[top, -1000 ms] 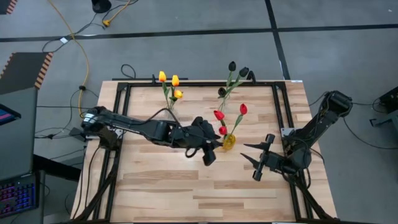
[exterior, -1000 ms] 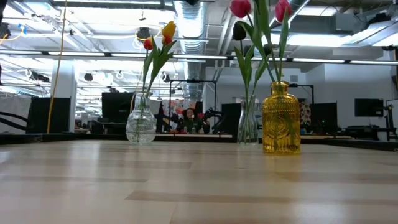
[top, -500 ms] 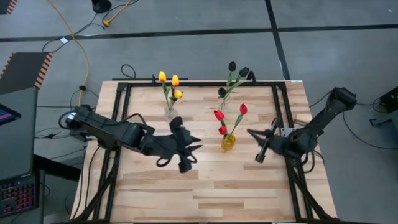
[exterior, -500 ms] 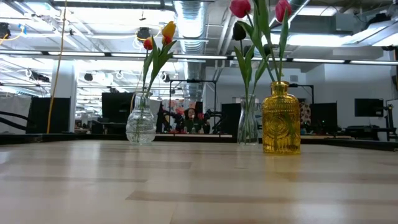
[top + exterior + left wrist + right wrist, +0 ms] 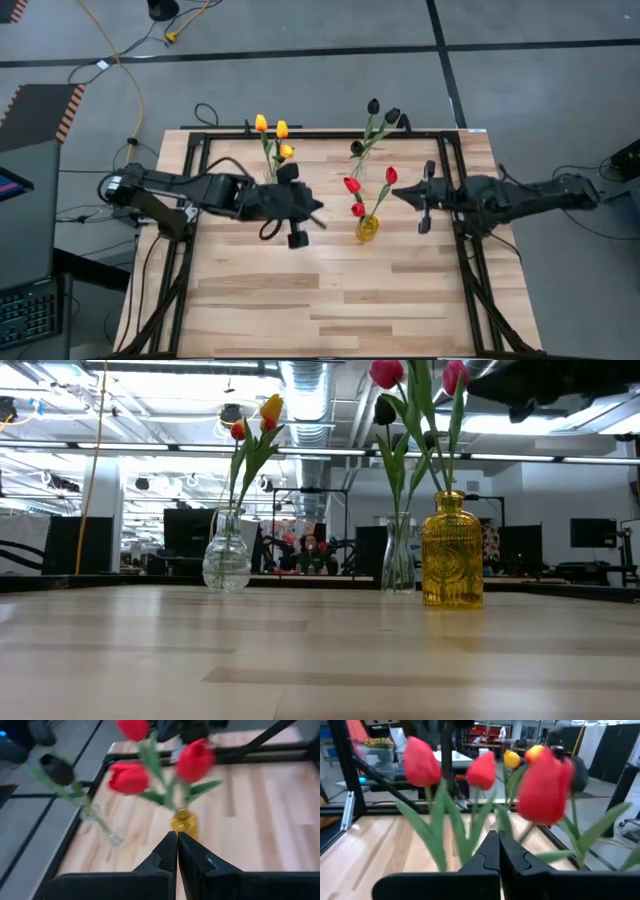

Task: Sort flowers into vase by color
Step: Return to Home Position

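yellow tulips (image 5: 272, 130) in left clear vase (image 5: 226, 563), left tool (image 5: 177, 836) near it, fingers pressed together, empty, near-black tulips (image 5: 380, 112) in right clear vase (image 5: 397, 565), red tulips (image 5: 352, 186) in yellow vase (image 5: 452, 550) at worktop (image 5: 330, 300) middle, right tool (image 5: 498, 836) beside them, fingers together, empty

1. Low view: the red tulips (image 5: 388, 372) above the yellow vase (image 5: 452, 550) are cut off by the top edge.
2. Right wrist view: the nearest red tulip (image 5: 545, 792) is blurred.
3. Left wrist view: the clear vase (image 5: 100, 824) is blurred, and one tulip head (image 5: 133, 727) runs off the top.
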You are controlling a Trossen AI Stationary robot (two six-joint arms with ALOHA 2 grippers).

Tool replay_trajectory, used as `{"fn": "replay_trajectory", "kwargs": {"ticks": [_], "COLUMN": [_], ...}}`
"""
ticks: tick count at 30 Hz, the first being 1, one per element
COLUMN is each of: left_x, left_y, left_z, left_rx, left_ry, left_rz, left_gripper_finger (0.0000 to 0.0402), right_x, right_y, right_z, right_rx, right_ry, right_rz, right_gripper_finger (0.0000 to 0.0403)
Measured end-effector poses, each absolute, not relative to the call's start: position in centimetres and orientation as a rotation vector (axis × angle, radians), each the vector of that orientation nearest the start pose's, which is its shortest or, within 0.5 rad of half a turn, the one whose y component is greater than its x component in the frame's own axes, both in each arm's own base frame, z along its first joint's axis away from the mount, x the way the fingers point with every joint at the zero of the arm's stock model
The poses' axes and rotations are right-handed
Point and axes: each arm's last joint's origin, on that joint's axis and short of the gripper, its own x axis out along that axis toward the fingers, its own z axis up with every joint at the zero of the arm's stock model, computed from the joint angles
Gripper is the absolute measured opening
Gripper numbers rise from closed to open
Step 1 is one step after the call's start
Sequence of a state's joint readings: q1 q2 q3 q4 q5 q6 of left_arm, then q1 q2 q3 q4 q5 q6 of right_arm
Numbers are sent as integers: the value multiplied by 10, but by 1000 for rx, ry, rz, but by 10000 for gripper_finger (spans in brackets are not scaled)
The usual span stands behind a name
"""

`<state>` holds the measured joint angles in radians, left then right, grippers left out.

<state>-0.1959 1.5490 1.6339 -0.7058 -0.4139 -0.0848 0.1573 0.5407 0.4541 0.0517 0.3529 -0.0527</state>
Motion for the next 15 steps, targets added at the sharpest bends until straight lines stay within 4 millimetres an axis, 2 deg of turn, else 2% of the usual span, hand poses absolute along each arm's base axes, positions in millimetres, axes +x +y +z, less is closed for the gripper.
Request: {"fn": "replay_trajectory", "kwargs": {"ticks": [4,9,13,15], "left_x": [328,323,306,295], "left_y": [-35,-22,-16,-16], "left_z": [391,390,399,393], "left_rx": [116,119,112,113], "left_ry": [616,667,647,625], "left_rz": [241,215,294,314], "left_gripper_finger": [1,1,1,2], "right_x": [136,128,114,105], "right_y": [0,-7,-8,-7], "right_z": [269,263,263,263], "right_rx": [-56,-28,-16,-10], "right_ry": [96,162,176,171], "right_rz": [-118,-171,-179,-181], "right_gripper_finger": [20,22,19,20]}}
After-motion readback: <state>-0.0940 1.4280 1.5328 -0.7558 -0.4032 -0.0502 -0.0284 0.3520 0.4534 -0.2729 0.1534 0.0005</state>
